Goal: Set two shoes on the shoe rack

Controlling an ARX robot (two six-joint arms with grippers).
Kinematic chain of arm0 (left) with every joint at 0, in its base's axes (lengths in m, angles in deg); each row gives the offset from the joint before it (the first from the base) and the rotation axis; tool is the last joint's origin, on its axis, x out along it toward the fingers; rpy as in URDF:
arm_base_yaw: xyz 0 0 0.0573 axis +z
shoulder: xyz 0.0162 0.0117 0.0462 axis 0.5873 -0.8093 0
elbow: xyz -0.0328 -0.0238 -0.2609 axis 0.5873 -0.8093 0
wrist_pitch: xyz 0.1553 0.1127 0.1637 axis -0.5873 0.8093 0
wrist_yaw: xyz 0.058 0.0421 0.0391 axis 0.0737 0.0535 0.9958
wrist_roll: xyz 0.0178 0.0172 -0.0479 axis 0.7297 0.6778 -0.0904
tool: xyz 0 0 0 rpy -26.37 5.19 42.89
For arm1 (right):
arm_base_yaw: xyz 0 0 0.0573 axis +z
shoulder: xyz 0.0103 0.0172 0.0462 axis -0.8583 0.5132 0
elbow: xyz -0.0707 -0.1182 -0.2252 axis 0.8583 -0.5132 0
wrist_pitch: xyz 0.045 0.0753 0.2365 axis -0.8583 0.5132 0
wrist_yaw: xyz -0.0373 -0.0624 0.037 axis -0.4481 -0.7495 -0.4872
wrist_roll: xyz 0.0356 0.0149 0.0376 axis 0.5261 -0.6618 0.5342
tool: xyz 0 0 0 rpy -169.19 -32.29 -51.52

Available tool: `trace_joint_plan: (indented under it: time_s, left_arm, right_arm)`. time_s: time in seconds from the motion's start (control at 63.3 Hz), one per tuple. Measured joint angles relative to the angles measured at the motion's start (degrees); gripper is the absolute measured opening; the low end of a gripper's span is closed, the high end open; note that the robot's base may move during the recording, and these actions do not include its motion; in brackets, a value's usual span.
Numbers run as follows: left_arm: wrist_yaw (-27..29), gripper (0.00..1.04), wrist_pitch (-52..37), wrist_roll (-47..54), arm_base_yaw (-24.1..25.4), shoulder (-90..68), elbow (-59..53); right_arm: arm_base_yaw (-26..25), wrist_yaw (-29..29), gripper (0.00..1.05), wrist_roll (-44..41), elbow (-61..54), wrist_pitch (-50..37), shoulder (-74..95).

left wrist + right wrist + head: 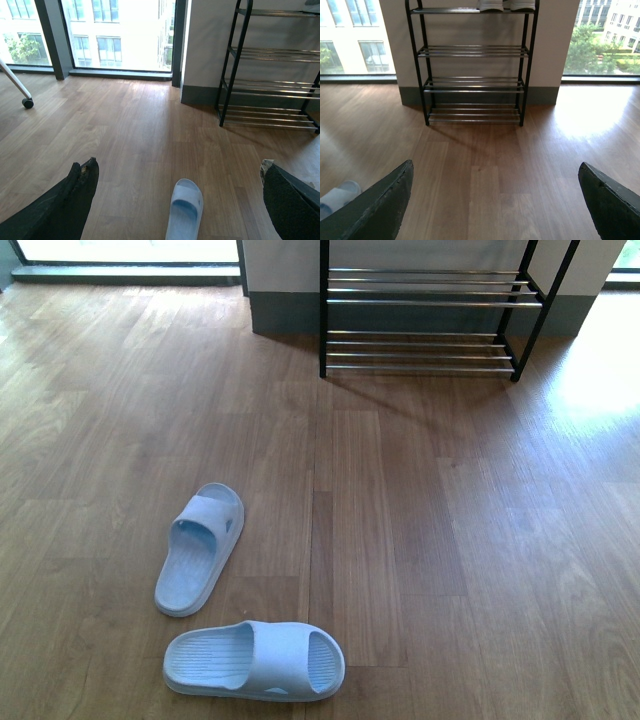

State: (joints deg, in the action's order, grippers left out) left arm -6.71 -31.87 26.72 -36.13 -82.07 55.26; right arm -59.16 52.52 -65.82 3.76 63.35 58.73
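Observation:
The black shoe rack with silver bars stands against the far wall, also in the left wrist view and the right wrist view. On its top tier I see the white soles of two shoes side by side, their uppers cut off by the picture's edge. My left gripper is open above the floor, far from the rack. My right gripper is open too, facing the rack with bare floor between its fingers. Neither arm shows in the front view.
Two pale blue slides lie on the wood floor at the near left, one angled and one crosswise. One slide lies between the left fingers' spread, below them. A castor leg stands at the left.

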Motion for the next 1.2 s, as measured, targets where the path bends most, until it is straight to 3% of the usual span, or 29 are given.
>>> trace_joint_plan:
  time_s: [0.079,0.142,0.174,0.253,0.506,0.727,0.869,1.201]
  left_arm:
    - [1.9,0.95,0.9,-1.0,-0.5,-0.6,0.2]
    - [14.7,0.95,9.5,-7.4,-5.5,-5.5,3.3]
    - [17.8,0.95,11.1,-9.7,-6.5,-8.3,4.2]
    - [17.7,0.95,9.2,-13.2,-7.9,-15.0,5.0]
    - [8.7,0.95,-15.0,-1.8,-12.4,-58.1,13.6]
    - [3.5,0.95,-25.4,13.0,-14.1,-94.1,23.9]
    - [-0.8,0.95,-26.0,18.3,-14.7,-110.7,30.4]
    - [-10.0,0.95,-21.9,28.2,-15.8,-133.2,44.5]
  right_arm:
    - [0.0,0.0,0.96,0.0,0.0,0.0,0.0]
    - [0.0,0.0,0.96,0.0,0.0,0.0,0.0]
    - [0.0,-0.2,0.96,0.0,0.0,0.0,0.0]
    - [0.0,-0.2,0.96,0.0,0.0,0.0,0.0]
    - [0.0,-0.2,0.96,0.0,0.0,0.0,0.0]
    - [0.0,-0.2,0.96,0.0,0.0,0.0,0.0]
    - [0.0,-0.2,0.96,0.0,0.0,0.0,0.0]
    - [0.0,-0.2,0.96,0.0,0.0,0.0,0.0]
